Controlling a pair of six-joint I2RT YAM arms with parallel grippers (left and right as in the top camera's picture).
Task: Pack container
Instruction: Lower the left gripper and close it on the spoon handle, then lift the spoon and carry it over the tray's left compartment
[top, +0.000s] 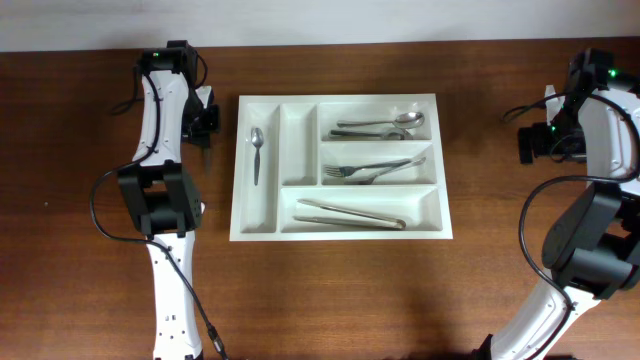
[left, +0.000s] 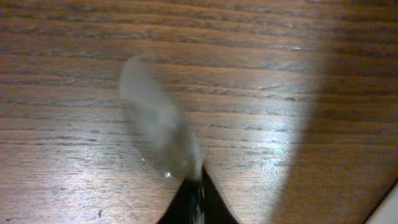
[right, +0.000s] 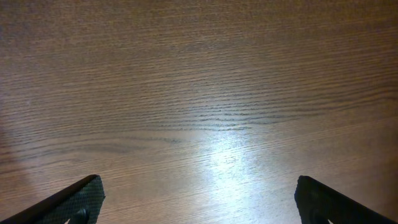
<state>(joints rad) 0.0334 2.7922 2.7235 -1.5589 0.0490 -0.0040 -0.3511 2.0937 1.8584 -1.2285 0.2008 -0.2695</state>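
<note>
The white container (top: 236, 170) lies in the middle of the table, and its corner shows in the left wrist view (left: 389, 210). It holds a spoon (top: 256, 150) in the leftmost narrow compartment, spoons (top: 385, 125) in the top long one, forks (top: 372, 168) in the middle one and long utensils (top: 350, 213) in the bottom one. My left gripper (top: 205, 118) hangs just left of the container. In the left wrist view its jaws (left: 194, 199) are shut on a blurred grey utensil (left: 158, 124) that looks like a spoon. My right gripper (top: 535, 140) (right: 199, 205) is open and empty over bare wood.
The second narrow compartment (top: 297, 140) is empty. The brown wooden table (top: 340, 300) spreads all round the container. Both arm bases stand at the front left and front right corners.
</note>
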